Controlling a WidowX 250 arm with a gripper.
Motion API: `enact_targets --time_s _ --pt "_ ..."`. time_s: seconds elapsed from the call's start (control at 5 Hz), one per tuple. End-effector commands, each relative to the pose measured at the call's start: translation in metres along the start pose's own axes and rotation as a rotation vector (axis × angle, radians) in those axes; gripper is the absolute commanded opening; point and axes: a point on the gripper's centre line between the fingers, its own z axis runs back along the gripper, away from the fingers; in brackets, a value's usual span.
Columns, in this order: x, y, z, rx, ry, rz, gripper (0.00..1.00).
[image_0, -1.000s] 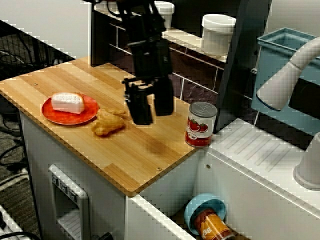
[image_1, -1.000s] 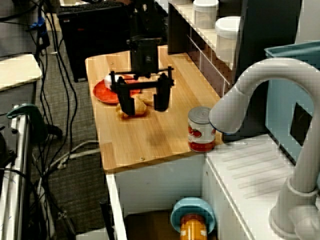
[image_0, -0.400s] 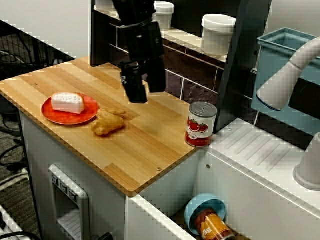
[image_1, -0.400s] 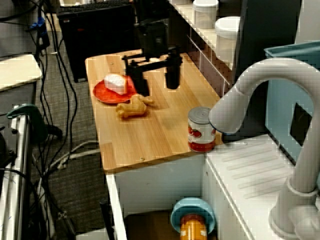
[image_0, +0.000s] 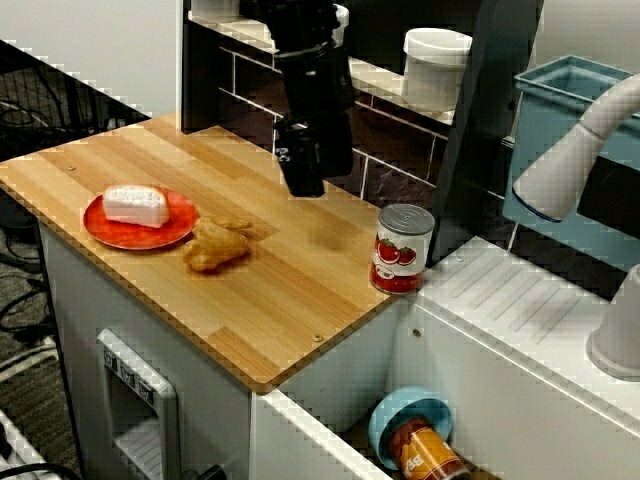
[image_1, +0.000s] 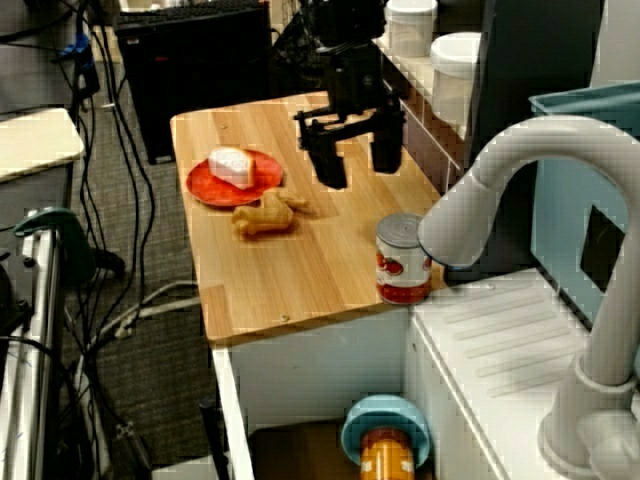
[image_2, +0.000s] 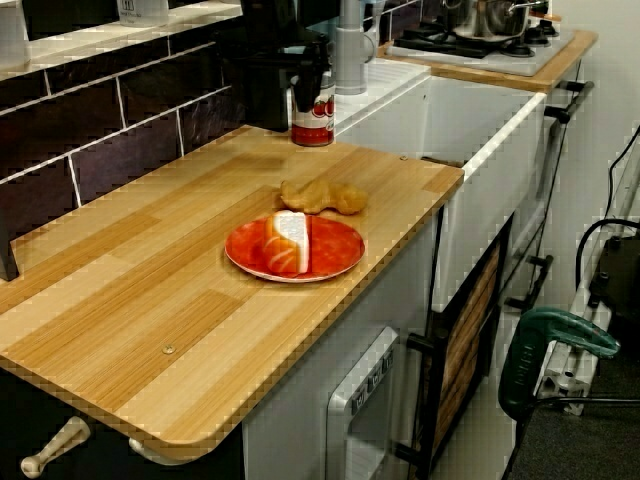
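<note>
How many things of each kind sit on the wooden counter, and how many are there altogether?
Red plate: 1
White wedge: 1
Fried piece: 1
Tomato can: 1
Total: 4

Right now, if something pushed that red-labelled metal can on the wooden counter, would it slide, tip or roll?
Upright on its flat end, the red-labelled metal can would probably slide on the smooth wooden counter if pushed low. A high push might tip it; then its round body would likely roll. It looks rigid.

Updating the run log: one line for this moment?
claw: open, empty | over: wooden counter | nearby: chicken piece, tomato can
</note>
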Motion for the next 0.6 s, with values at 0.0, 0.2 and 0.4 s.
enact_targets --time_s 0.0,0.2,0.4 --pt "0.015 0.022 0.000 0.022 -0.011 -0.007 1.00" --pt "0.022 0.014 -0.003 0.000 -0.024 -0.033 1.00" --pt "0.025 0.008 -0.005 -0.015 -0.038 -0.036 1.00"
